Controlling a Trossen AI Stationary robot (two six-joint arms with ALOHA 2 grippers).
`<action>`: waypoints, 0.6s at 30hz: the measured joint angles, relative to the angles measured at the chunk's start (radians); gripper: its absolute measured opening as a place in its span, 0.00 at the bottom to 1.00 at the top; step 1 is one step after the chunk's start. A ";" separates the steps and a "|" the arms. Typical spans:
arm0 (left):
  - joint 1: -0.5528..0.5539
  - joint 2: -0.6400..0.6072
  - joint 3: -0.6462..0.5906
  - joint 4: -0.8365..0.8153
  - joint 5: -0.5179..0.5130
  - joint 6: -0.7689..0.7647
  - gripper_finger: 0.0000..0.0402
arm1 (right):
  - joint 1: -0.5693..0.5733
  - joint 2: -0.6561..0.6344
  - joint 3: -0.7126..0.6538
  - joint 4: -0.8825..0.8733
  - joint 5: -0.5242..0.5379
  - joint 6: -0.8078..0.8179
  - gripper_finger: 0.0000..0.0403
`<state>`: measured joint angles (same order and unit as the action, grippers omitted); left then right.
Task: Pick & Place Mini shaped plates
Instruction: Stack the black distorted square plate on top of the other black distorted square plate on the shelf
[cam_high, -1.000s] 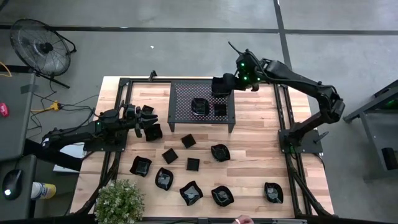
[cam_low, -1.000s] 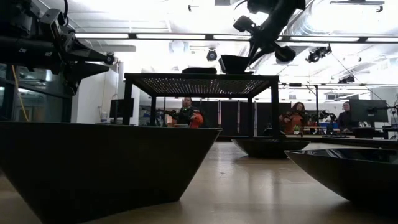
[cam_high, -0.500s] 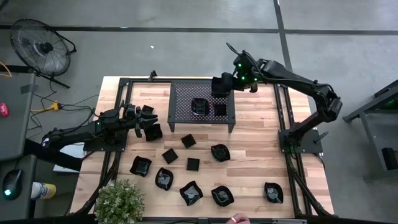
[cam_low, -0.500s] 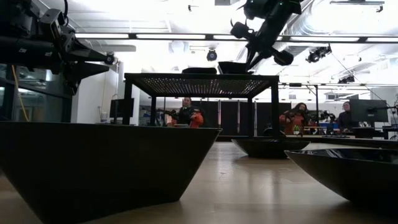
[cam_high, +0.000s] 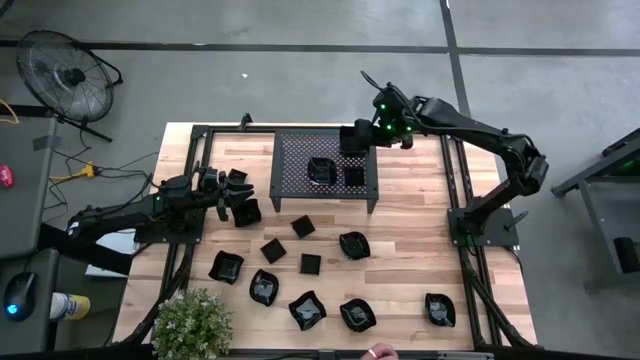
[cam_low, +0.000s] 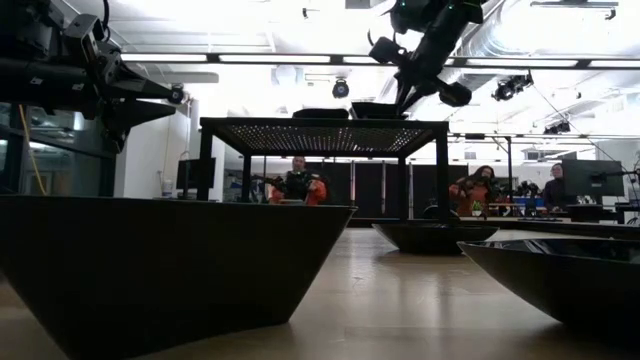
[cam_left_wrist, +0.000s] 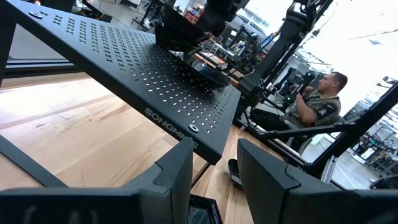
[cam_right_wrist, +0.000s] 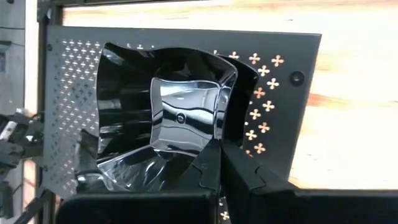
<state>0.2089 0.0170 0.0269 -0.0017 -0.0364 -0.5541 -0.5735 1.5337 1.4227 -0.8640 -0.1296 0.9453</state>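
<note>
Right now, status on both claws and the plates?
Right claw shut on wavy plate above rack. Left claw waiting at table's left edge. Nothing in the way.

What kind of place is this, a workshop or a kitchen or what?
Most likely a robotics lab or workshop. Two dark arms stand at a wooden table, ringed by a bare concrete floor with a standing fan. The low view shows exposed ceiling ducts and people seated at other stations behind.

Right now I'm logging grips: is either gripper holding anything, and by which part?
The right gripper pinches a wavy-rimmed mini plate by its rim, over the rack. The left gripper shows nothing between its fingers.
</note>
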 joint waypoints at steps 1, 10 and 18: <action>0.000 0.000 0.000 0.000 0.000 0.000 0.31 | 0.000 0.000 0.000 -0.001 0.002 -0.003 0.00; 0.000 0.000 0.000 0.000 0.000 0.000 0.31 | 0.000 0.007 0.000 -0.012 -0.001 -0.019 0.00; 0.000 0.000 0.000 0.000 0.000 0.000 0.31 | -0.002 0.023 0.000 0.008 -0.010 -0.030 0.00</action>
<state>0.2091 0.0174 0.0268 -0.0017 -0.0364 -0.5541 -0.5752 1.5570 1.4227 -0.8558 -0.1398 0.9154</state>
